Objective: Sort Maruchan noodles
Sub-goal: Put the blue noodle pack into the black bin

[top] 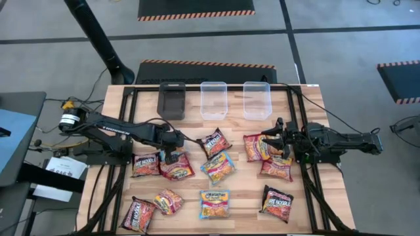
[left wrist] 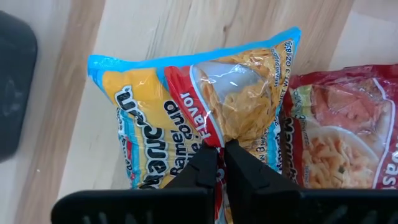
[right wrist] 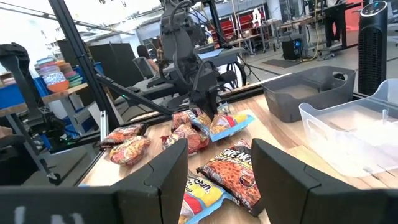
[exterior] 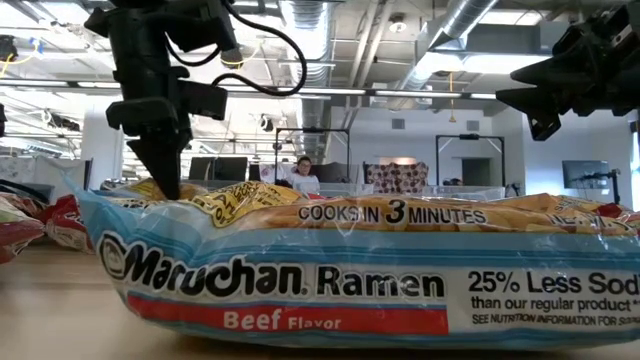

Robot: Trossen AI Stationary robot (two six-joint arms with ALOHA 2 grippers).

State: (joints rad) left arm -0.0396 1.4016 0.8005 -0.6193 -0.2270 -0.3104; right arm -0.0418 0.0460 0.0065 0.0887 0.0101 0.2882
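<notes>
Maruchan noodles (top: 218, 167) scattered mid-table, left end effector (top: 172, 157) pinching blue packet (left wrist: 193, 118) middle

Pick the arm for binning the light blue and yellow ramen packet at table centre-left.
Left. The left gripper is pinched shut on the light blue and yellow plastic ramen packet. The right gripper hangs open over red plastic packets on the other side.

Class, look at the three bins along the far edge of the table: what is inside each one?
Both clear bins show only bare floors, no packets. The black bin looks bare too, though its dark interior hides detail.
</notes>
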